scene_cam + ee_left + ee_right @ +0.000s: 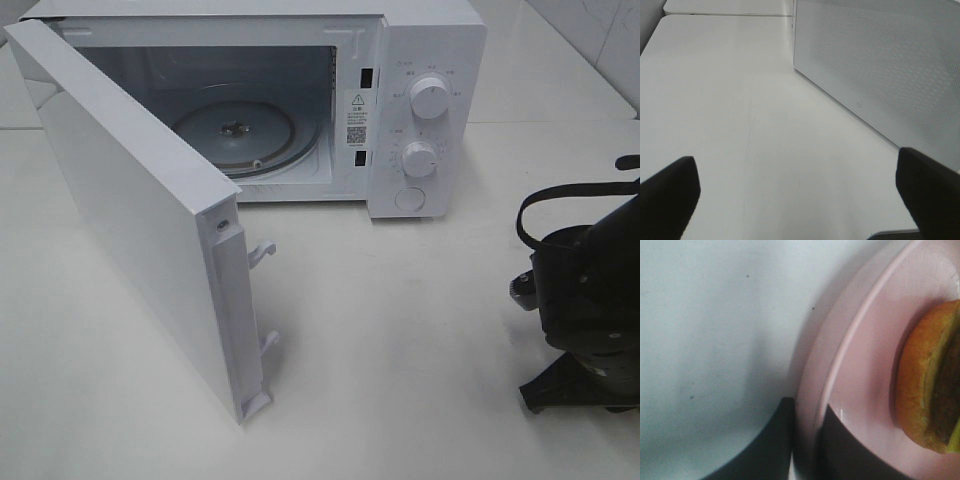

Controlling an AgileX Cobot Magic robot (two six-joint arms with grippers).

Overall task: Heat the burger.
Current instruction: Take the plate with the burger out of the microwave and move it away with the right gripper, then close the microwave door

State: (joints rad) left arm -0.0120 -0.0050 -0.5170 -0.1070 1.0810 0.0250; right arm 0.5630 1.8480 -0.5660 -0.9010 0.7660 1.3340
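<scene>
A: On the white table (420,340), exterior high view: what stands there?
B: A microwave (425,60), door (130,230) swung open.
A: Left wrist view?
B: Left gripper (797,192) spread wide.
A: Right wrist view?
B: Right gripper (807,440) pinches the pink plate (860,360) rim; the burger (930,390) lies on the plate.

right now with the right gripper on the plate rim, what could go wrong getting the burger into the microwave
1. The right gripper pinches only the thin rim of the pink plate; the plate could tilt or slip once lifted.
2. The burger sits loose on the plate, so a tilt could slide it off.
3. The open microwave door juts out across the table; the plate must get past it to reach the turntable.
</scene>
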